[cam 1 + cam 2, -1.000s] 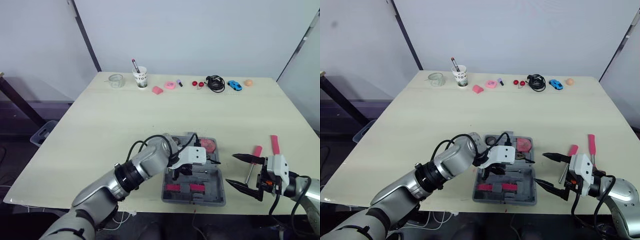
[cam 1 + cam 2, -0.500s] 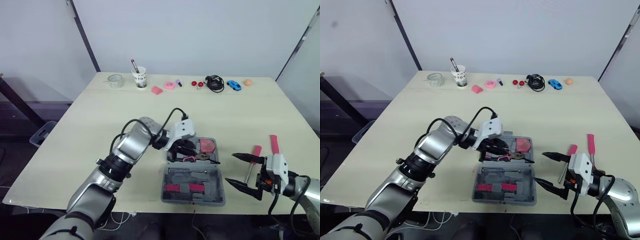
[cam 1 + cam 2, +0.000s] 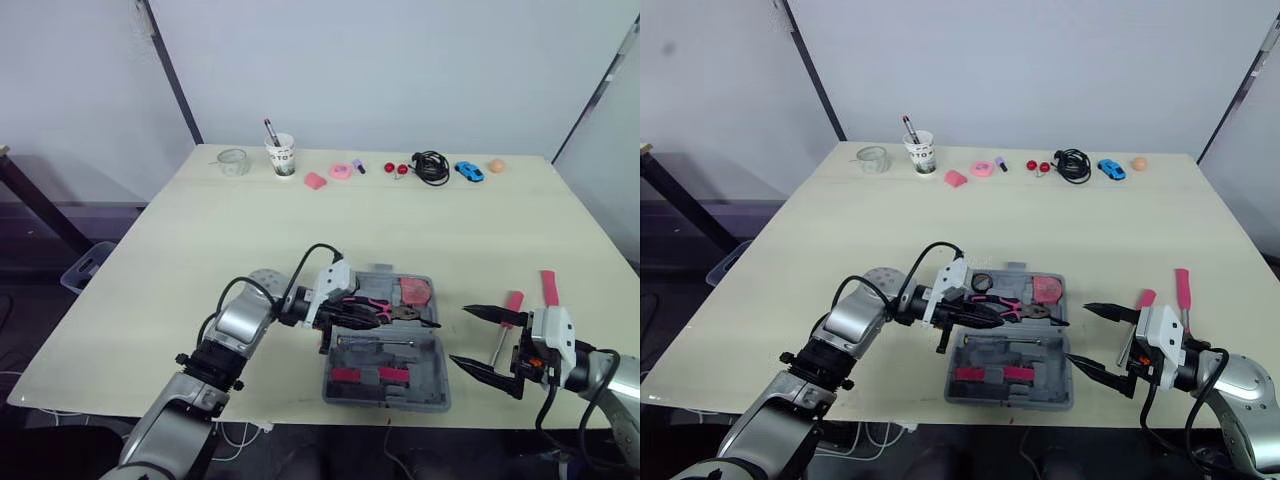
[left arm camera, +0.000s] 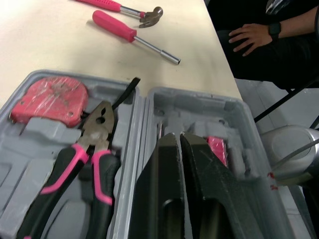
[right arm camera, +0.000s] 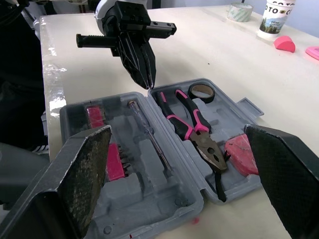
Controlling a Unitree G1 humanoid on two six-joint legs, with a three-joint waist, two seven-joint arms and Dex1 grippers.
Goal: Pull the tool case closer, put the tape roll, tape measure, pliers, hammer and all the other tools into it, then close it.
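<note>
Careful: left tool (image 4: 179, 149) pinched together, right tool (image 3: 460, 336) spread wide; a sloppy sweep could knock the hammer (image 3: 549, 287) off the table's (image 3: 200, 250) right edge.

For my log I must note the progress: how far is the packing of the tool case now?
Done: the tool case sits near, with pliers, tape roll and tape measure inside. In hand: nothing; the left gripper is shut at the case, the right gripper open beside the screwdriver. Left: screwdriver and hammer lie on the table, and the case is open.
</note>
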